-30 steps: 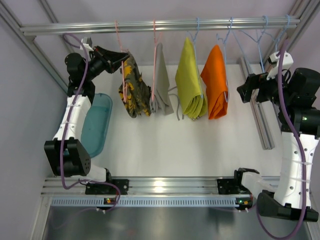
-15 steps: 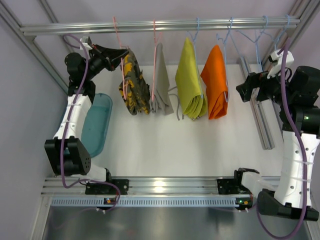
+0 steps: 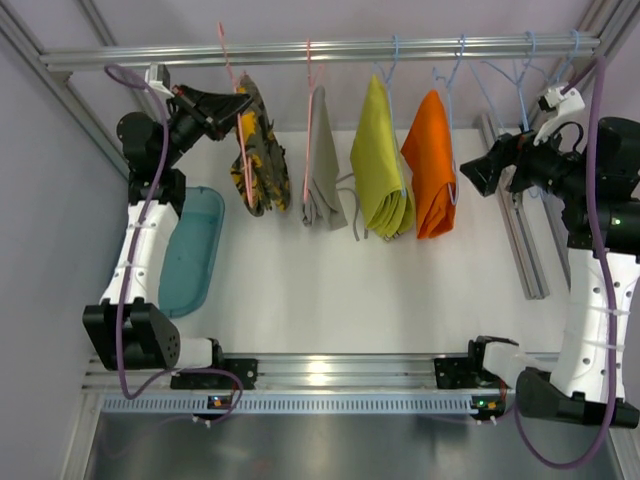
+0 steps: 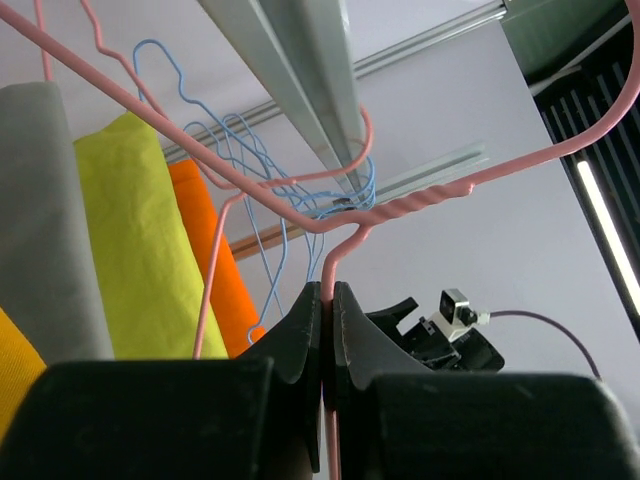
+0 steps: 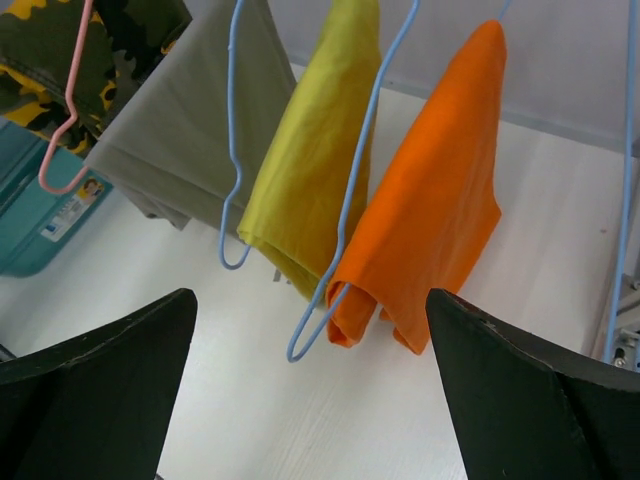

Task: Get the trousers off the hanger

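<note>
The camouflage trousers (image 3: 255, 150) hang on a pink hanger (image 3: 238, 110) at the left end of the rail (image 3: 400, 48). My left gripper (image 3: 236, 108) is shut on that hanger's wire, and the wrist view shows the wire (image 4: 400, 205) pinched between the closed fingers of my left gripper (image 4: 328, 300). The pale grey trousers (image 3: 322, 165) hang on a second pink hanger to the right, drawstrings dangling. My right gripper (image 3: 470, 172) is open and empty beside the orange cloth (image 3: 430, 175). In its wrist view my right gripper (image 5: 310, 400) has wide-apart fingers facing the orange cloth (image 5: 440, 200).
A yellow-green cloth (image 3: 380, 165) hangs on a blue hanger between the grey trousers and the orange cloth. Several empty blue hangers (image 3: 520, 75) hang at the rail's right end. A teal bin (image 3: 190, 250) lies on the table at the left, below my left arm.
My left gripper has moved up and to the left with the pink hanger, and the camouflage trousers have swung with it. My right gripper has moved left toward the orange cloth.
</note>
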Available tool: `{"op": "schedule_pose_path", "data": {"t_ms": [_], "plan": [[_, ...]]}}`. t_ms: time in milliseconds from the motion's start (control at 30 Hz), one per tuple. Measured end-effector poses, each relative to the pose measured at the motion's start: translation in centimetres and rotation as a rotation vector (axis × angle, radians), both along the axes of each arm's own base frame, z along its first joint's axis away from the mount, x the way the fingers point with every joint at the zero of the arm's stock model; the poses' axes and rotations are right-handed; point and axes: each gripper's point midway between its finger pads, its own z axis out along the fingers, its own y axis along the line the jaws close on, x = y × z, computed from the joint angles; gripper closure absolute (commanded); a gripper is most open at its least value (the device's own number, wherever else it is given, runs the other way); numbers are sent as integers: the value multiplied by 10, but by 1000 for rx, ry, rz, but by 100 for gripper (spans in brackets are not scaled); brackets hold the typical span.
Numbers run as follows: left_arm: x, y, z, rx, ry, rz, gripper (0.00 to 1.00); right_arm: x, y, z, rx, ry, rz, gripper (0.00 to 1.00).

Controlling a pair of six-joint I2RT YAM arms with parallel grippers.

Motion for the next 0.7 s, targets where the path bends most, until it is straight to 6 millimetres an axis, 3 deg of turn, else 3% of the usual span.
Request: {"op": "schedule_pose_path", "data": {"t_ms": [200,333,433,533,700], "plan": [[-36,-3,-8,38,-67,33,100,12,14,5,117,51,46,0],[-56,-10,-22,55,-76,29,100,28,38,6,224,112,122,1],[-68,-18,-35,69,-73,9,100,37,68,7,287,163,213,1],[-72,-21,-43,81,-70,1,100,41,109,10,327,207,340,1],[-78,-21,-42,96,-93,12,100,28,184,20,373,268,553,4]]}}
